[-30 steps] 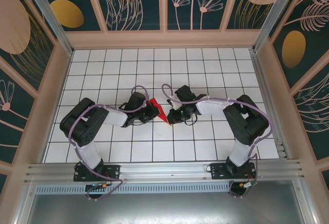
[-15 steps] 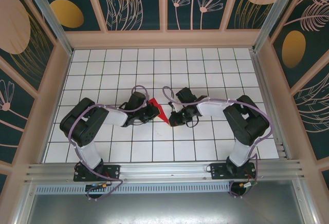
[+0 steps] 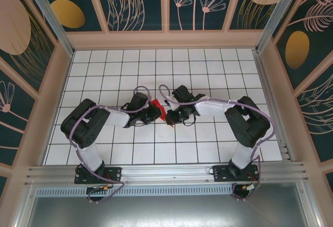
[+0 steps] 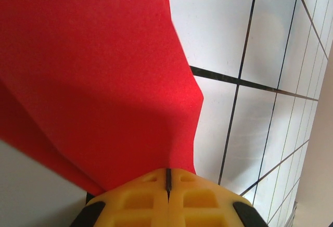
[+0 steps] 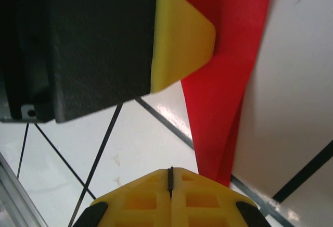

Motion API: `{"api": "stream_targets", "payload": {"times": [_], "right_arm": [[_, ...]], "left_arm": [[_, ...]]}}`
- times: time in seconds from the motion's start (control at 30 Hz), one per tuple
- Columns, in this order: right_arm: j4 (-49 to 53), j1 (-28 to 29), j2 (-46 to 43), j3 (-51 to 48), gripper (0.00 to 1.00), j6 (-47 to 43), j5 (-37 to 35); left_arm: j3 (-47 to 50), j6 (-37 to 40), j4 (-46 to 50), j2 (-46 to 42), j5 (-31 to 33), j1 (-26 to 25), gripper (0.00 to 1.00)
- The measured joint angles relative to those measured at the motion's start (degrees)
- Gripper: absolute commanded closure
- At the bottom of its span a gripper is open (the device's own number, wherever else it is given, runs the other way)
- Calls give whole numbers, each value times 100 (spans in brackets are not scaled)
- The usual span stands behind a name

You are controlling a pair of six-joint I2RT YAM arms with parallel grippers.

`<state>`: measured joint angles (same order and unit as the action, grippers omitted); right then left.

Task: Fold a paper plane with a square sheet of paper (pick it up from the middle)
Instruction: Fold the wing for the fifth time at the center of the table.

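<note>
The square sheet of paper is bright red and lies folded into a narrow pointed shape on the white grid table, between the two grippers. My left gripper is shut, its yellow tips resting on the paper's left edge. In the left wrist view the red paper spreads out from under the shut left gripper. My right gripper is shut at the paper's near point. In the right wrist view the paper tapers down just right of the shut right gripper, with one left fingertip pressing its upper part.
The white tiled table has open floor all round the arms. Patterned walls enclose it at the back and sides. A metal rail runs along the near edge by the arm bases.
The right gripper has moved left, closer against the paper's near point. The left arm and the paper have stayed in place. Both grippers remain shut.
</note>
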<state>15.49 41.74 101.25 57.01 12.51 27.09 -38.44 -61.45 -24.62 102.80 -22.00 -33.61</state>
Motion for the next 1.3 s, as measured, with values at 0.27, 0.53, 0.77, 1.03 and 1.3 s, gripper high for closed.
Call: {"api": "stream_targets", "payload": {"times": [0.27, 0.53, 0.77, 1.03, 1.3], "right_arm": [[-4, 0, 92, 149, 100, -17, -59], [-4, -4, 450, 188, 100, -175, -52], [-22, -111, 450, 168, 100, -374, -22], [-621, -317, 251, -396, 100, -470, 280], [-857, -459, -369, -1209, 100, -258, 297]], "left_arm": [[-63, 48, 87, 17, 7, 0, 94], [-94, 85, 149, 22, 17, -2, 94], [-258, 262, 415, 44, 149, -33, 95], [-343, 450, 588, 46, 251, -66, 97], [-363, 492, 627, 44, 258, -70, 97]]}}
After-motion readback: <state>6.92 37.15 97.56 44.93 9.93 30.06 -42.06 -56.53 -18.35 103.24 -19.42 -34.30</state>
